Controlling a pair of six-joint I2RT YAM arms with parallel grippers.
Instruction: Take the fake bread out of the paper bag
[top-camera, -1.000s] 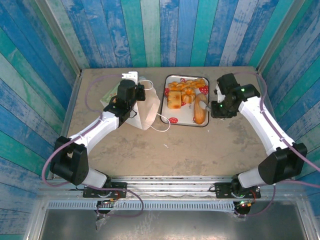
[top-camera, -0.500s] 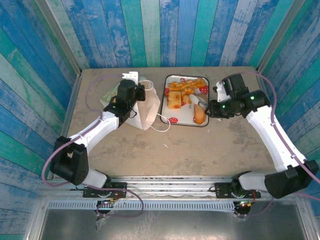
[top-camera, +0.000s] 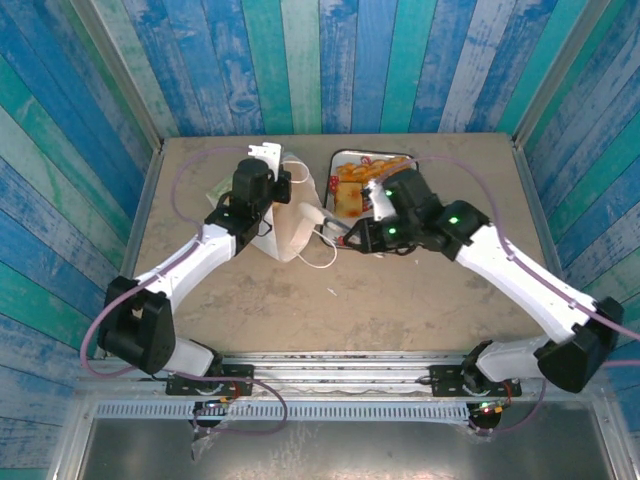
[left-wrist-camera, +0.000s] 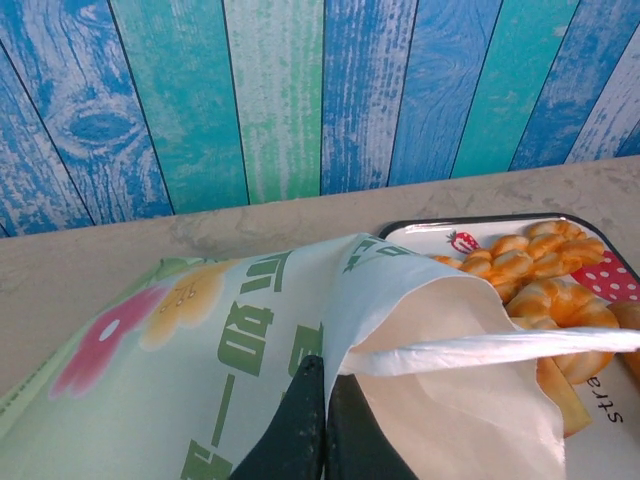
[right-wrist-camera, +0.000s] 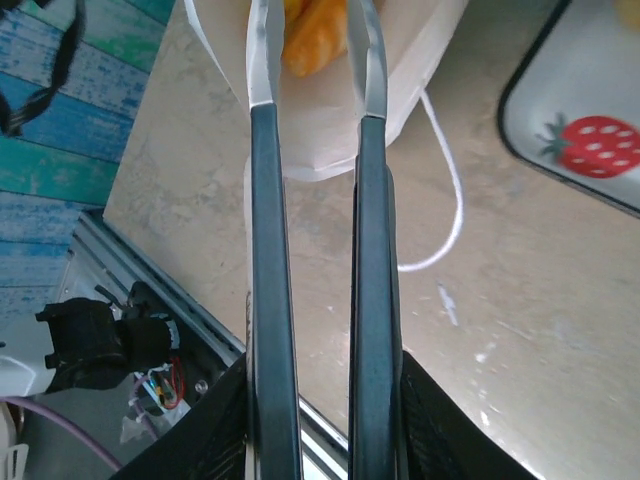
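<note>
The white paper bag (top-camera: 290, 222) lies left of the tray, its mouth facing right. My left gripper (top-camera: 276, 192) is shut on the bag's upper edge (left-wrist-camera: 300, 330), which shows green lettering, and holds the mouth up. My right gripper (top-camera: 336, 232) is open at the bag mouth. In the right wrist view its fingertips (right-wrist-camera: 266, 60) reach into the mouth, with one orange piece of fake bread (right-wrist-camera: 312, 40) between them; I cannot tell whether they touch it. Several more pastries (left-wrist-camera: 535, 285) lie on the tray.
The strawberry-printed tray (top-camera: 345, 160) sits right of the bag, partly under my right arm; its corner (right-wrist-camera: 585, 150) shows in the right wrist view. A white cord handle (right-wrist-camera: 452, 205) loops over the tabletop. Blue plank walls ring the table.
My right arm swung left from the tray's right side to the bag mouth. The left gripper kept its hold on the bag, lifting the edge slightly.
</note>
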